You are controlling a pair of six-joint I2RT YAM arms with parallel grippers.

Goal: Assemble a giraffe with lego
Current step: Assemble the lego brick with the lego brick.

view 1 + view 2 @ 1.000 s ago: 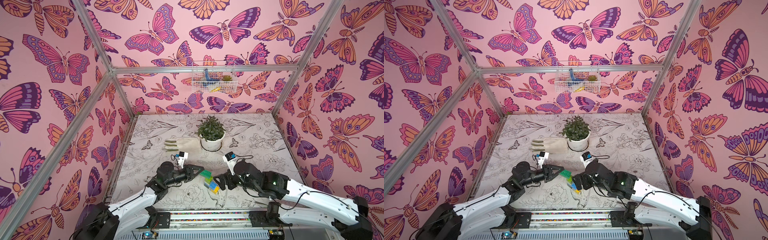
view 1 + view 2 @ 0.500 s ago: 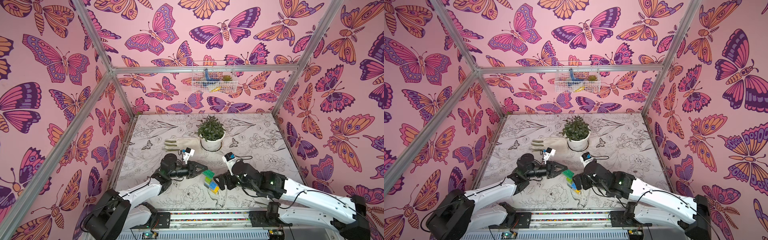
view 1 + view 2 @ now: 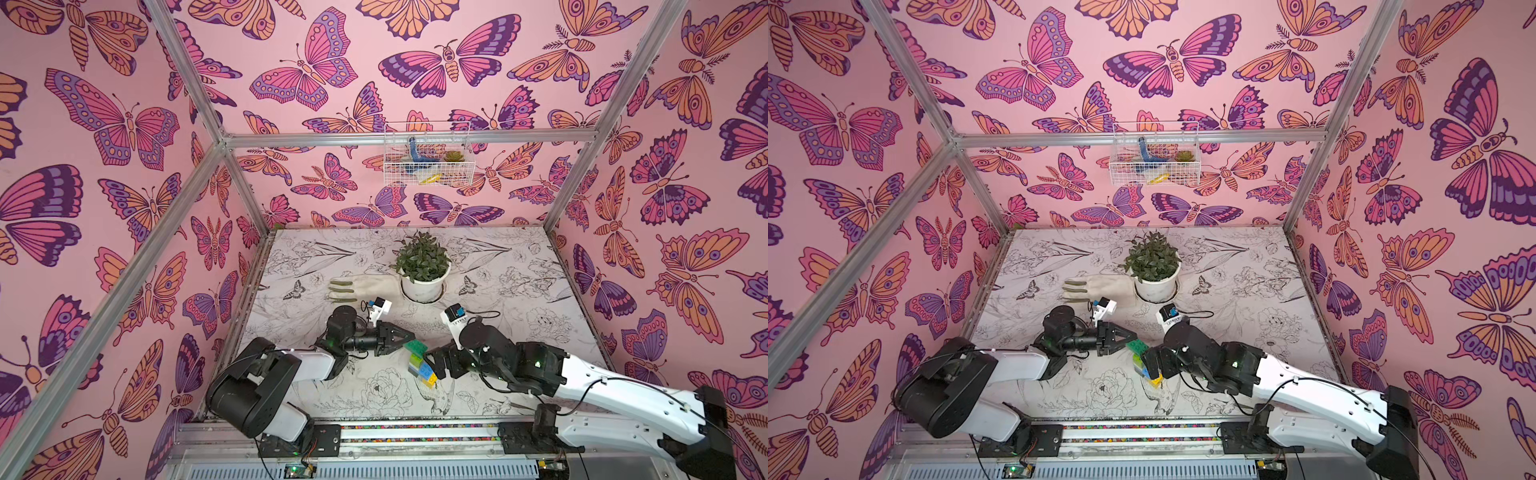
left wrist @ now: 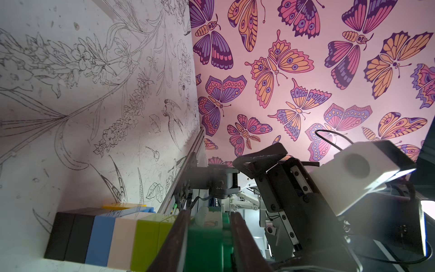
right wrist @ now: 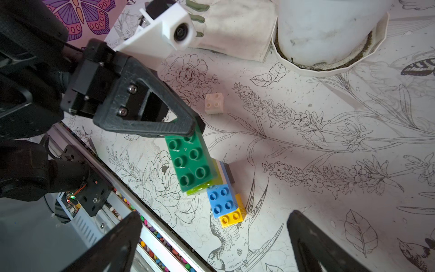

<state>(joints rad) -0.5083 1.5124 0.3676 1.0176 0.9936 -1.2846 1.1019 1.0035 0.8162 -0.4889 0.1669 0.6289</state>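
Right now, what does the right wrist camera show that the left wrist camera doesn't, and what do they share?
Only the right wrist view: a loose white brick lying on the table, the plant pot and the glove.
Only the left wrist view: the giraffe side-on, in black, blue, white and lime bands, plus the right wrist camera housing.
Both: the left hand shut on the dark green brick at the giraffe's top.
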